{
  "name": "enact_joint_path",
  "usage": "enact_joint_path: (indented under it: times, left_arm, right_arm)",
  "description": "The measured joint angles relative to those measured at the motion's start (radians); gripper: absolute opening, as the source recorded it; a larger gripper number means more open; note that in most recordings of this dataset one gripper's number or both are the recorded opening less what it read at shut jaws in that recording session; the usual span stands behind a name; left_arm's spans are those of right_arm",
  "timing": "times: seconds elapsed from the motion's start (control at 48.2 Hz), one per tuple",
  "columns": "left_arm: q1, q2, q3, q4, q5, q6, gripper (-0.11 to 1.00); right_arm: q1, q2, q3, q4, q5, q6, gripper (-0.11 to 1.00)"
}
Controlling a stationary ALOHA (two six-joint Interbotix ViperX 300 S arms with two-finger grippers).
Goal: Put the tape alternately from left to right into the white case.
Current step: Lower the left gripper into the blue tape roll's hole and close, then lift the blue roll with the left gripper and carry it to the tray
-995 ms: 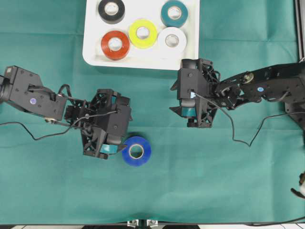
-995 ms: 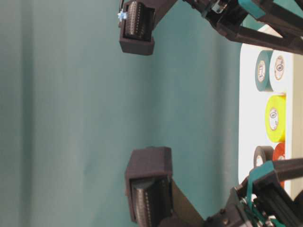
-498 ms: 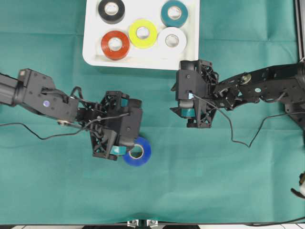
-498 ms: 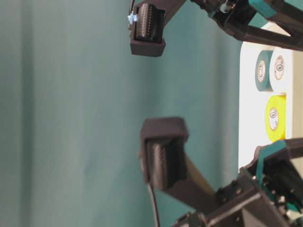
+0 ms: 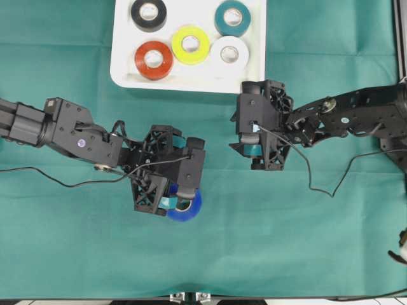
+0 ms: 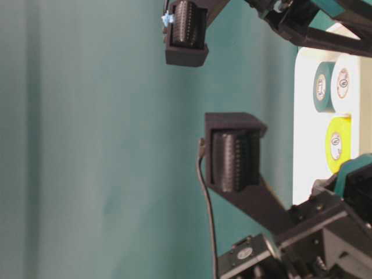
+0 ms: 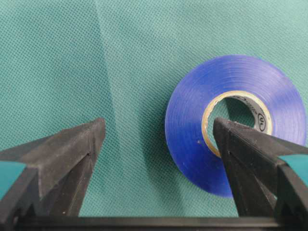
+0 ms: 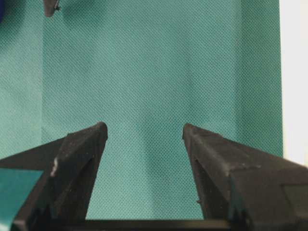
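A: Left gripper (image 7: 156, 130)?
B: Jaws wide, straddling one side of the glossy blue tape roll (image 7: 230, 122) lying flat on the green cloth (image 7: 96, 57). Core print partly readable.
A: Right gripper (image 8: 144, 132)?
B: Wide, empty, near the shallow white plastic case (image 5: 124, 67).

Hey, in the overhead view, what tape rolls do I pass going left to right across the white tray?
Black roll, orange-red roll, yellow roll, then white roll and teal roll, those last two roughly level.
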Motion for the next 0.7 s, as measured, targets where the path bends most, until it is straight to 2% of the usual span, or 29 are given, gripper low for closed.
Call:
enact_joint_path:
  times: [0.228,0.352,0.435,0.581,0.643,0.705]
  left_arm:
    - [0.0,0.006,-0.005,0.002,0.0,-0.003,0.59]
    - [0.0,0.008,-0.006,0.002,0.006,-0.015,0.53]
    - [-0.002,0.008,-0.008,0.0,0.015,-0.026,0.41]
    - [-0.012,0.008,-0.011,0.0,0.031,-0.028,0.1]
    - [-0.02,0.008,-0.014,0.0,0.04,-0.028,0.01]
    - [-0.025,0.008,-0.017,0.0,0.048,-0.021,-0.03]
  right_arm:
    - [-0.002,0.0,0.003,0.0,0.002,0.0,0.71]
    - [0.0,0.0,0.003,0.0,0.002,0.0,0.71]
    - [-0.002,0.0,0.003,0.0,0.002,0.0,0.71]
    - [0.0,0.0,0.003,0.0,0.002,0.0,0.71]
    - [0.0,0.0,0.003,0.0,0.002,0.0,0.71]
    - [0.0,0.0,0.003,0.0,0.002,0.0,0.71]
